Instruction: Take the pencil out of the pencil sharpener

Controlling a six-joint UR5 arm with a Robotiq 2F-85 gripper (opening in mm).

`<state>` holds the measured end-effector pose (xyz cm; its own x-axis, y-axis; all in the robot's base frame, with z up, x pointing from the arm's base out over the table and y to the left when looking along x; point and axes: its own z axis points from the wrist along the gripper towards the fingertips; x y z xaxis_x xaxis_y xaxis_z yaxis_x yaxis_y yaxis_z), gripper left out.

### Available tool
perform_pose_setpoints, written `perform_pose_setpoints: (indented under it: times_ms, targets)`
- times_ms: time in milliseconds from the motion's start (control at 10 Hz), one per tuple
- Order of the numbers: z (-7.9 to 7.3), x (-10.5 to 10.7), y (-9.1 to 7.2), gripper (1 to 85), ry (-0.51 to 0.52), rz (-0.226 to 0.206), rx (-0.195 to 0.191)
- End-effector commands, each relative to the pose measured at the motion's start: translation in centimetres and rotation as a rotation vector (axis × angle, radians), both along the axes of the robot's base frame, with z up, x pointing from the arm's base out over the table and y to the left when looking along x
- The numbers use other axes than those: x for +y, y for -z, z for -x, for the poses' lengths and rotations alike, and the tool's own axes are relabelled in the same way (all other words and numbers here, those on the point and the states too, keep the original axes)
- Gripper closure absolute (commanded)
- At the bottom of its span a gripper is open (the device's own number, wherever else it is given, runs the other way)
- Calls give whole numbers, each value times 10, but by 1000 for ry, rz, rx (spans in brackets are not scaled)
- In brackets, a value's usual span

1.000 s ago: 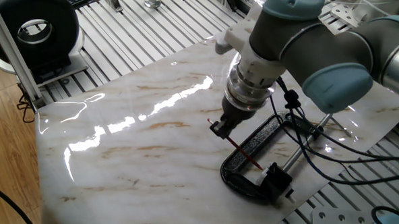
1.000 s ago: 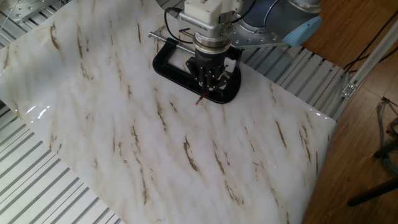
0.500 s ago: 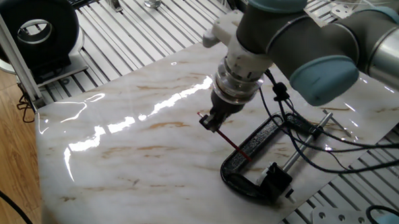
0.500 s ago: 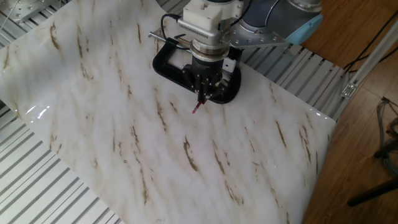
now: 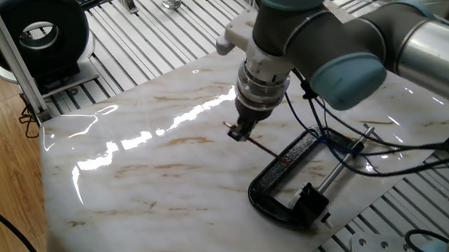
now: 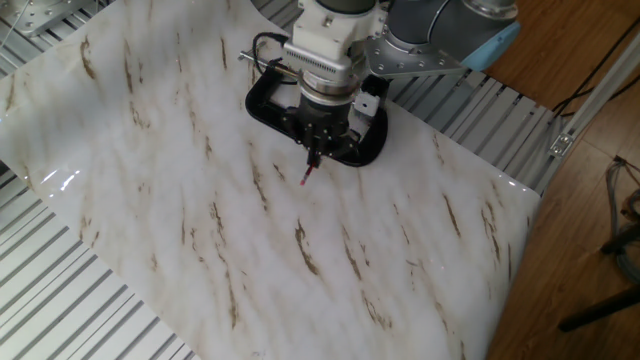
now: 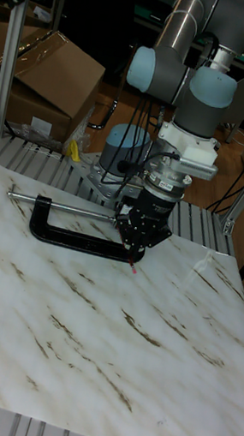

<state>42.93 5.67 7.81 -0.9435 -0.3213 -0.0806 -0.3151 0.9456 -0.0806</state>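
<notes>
Now the gripper point(image 5: 240, 132), near the middle of one fixed view, is pinched shut on the pencil point(image 5: 258, 145), which slants from the fingers down toward the black clamp point(image 5: 283, 174) at the lower right. To do this pull well, keep the squeeze firm and slide straight back along the red stick, up and left in the frame, with no twist; the pencil sharpener point(image 5: 311, 198) seems to be the small white block by the clamp's screw, though it is hard to see if the tip is free of it. Since the earlier pictures, the gripper has moved up and left, away from the clamp, and in the other fixed view the pencil's red end point(image 6: 304, 180) sticks out farther over the marble table point(image 6: 150, 200).
</notes>
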Motion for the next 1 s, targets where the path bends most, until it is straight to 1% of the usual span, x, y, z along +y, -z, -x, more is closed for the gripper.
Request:
perform_pose_setpoints:
  times_ms: [0,100,200,300,400,500,600,700,800,900]
  targets:
    - [28,-19,-1,847,-111,71,128]
    - [39,-14,-1,847,-106,51,170]
    - [45,-11,-1,847,-87,37,189]
    - [48,-6,-1,847,-54,17,200]
    - [43,-5,-1,847,-23,15,178]
    - [25,1,1,847,23,-9,104]
    - [12,3,0,847,29,-18,56]
    - [11,-4,0,847,-9,11,52]
    - [9,-10,-1,847,-25,35,48]
    - [0,-1,2,847,-8,0,26]
